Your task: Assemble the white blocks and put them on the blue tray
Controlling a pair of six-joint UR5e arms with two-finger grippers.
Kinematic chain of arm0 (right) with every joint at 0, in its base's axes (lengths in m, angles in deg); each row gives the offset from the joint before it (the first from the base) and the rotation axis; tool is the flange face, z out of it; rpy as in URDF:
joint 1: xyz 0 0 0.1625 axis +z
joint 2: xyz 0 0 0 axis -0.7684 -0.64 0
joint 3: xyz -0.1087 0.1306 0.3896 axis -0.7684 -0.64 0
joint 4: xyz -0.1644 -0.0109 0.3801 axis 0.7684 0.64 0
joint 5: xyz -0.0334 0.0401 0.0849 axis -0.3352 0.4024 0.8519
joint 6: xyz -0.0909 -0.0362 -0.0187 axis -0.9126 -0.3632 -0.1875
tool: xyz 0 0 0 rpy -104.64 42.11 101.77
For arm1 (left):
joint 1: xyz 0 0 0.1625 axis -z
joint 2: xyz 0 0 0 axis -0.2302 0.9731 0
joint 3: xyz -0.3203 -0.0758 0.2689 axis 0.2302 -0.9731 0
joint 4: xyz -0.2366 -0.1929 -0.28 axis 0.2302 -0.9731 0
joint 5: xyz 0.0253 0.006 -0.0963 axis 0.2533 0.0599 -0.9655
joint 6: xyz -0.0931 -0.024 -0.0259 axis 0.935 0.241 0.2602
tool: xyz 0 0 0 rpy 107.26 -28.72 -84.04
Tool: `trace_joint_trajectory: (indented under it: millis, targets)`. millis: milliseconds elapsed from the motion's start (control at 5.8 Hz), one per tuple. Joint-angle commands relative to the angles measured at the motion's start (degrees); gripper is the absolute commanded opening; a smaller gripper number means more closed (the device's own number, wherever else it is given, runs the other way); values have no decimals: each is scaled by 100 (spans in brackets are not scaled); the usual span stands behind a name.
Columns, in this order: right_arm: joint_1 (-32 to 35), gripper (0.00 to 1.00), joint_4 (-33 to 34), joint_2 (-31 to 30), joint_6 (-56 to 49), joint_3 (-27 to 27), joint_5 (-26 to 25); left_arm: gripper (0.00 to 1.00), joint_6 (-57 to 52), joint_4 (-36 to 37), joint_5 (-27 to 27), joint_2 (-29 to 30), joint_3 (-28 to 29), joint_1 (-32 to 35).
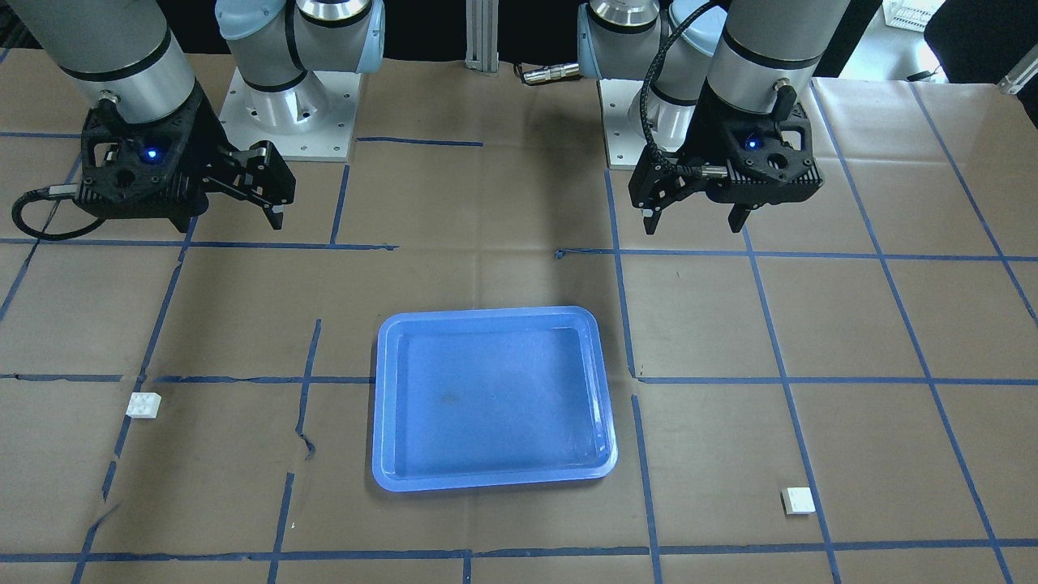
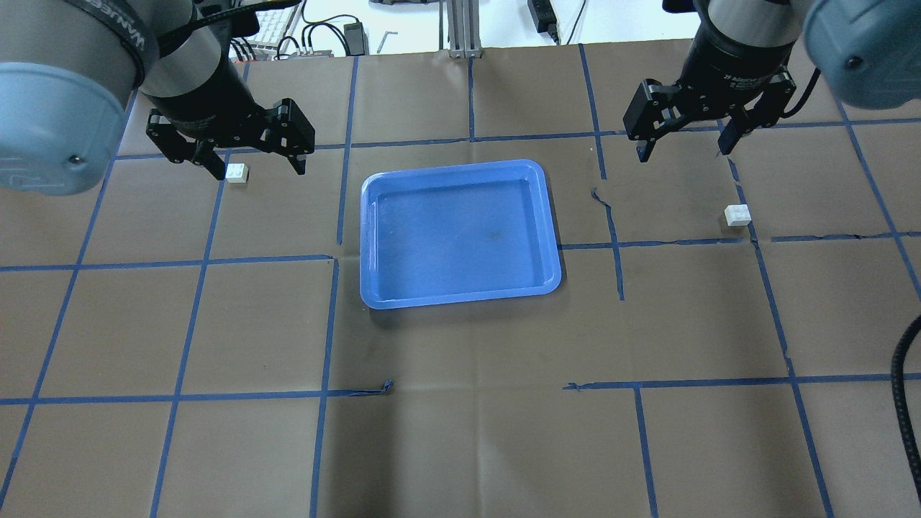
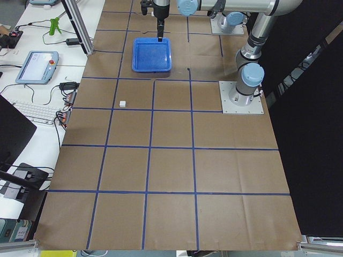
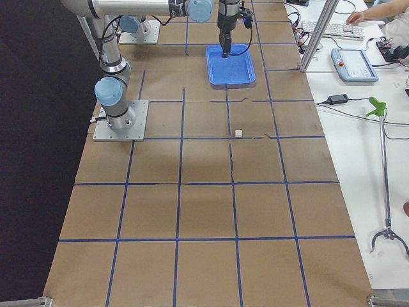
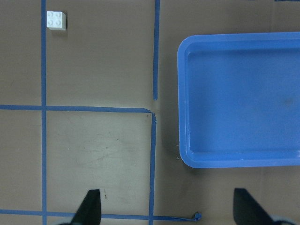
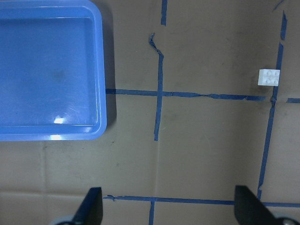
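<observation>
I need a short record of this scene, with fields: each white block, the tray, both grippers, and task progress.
blue tray: centre of table, empty
left white block: on the table, left of the tray, not held
right white block: on the table, right of the tray, not held
left gripper: open, holds nothing
right gripper: open, holds nothing
progress: blocks not yet joined

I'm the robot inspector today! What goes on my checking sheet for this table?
Surface: brown paper table with blue tape squares, some tape torn.
Job's things: blue tray in the middle, empty; one white block on the robot's left, other white block on its right, apart.
Clutter: nothing seen.
Grippers: left gripper and right gripper open, empty.
Cables: black cable by the right arm.
Surroundings: keyboard on a side desk.
</observation>
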Motion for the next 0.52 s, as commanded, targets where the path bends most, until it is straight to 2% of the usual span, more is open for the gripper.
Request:
trace_joint_trajectory:
  millis: [0, 345]
  targets:
    - [-3, 100, -1, -13, 4, -11, 1, 98, 0, 0, 9, -9, -6, 0]
    - [-3, 100, -19, -13, -4, -2, -7, 98, -96, 78, -17, 0, 3, -148]
